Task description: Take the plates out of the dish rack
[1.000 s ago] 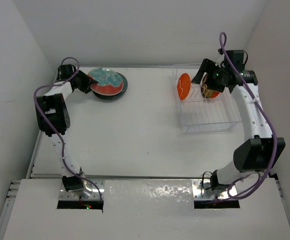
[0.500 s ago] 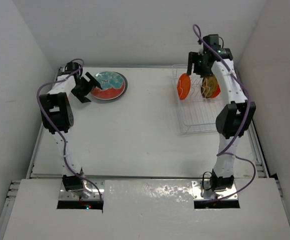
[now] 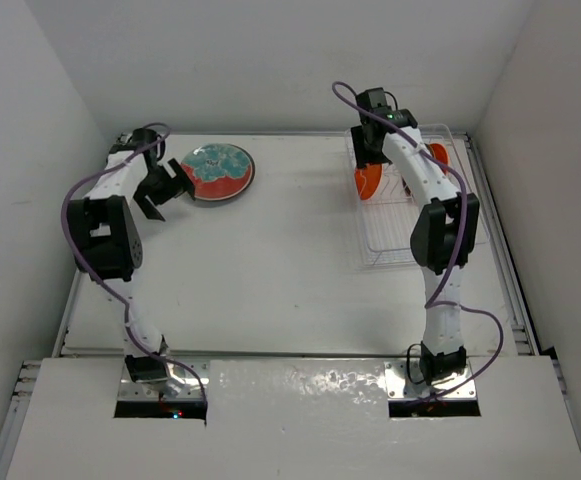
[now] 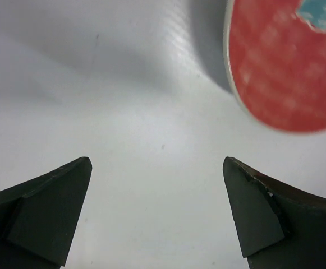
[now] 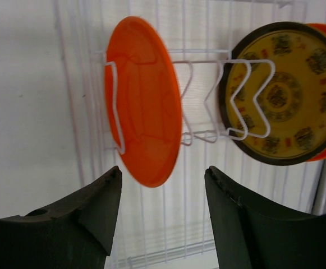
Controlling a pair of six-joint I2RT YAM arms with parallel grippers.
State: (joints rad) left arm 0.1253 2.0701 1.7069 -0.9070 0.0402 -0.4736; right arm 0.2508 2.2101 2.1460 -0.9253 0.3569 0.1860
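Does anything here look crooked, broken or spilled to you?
Nothing stands out. The red plate lies flat on the table, while the orange plate and the yellow-centred plate stand upright in slots of the dish rack. No chips or spills show.

Overhead; wrist close-ups (dish rack (image 3: 385, 235) shared)

Orange plate (image 5: 146, 106) stands on edge in rack (image 5: 202, 168). Dark-rimmed yellow plate (image 5: 283, 92) upright to its right, another orange rim behind it. Fingers (image 5: 67, 230) apart below, orange plate above the gap.

Orange plate (image 5: 145, 130) upright in rack (image 3: 402, 243), red plate (image 3: 218, 171) flat
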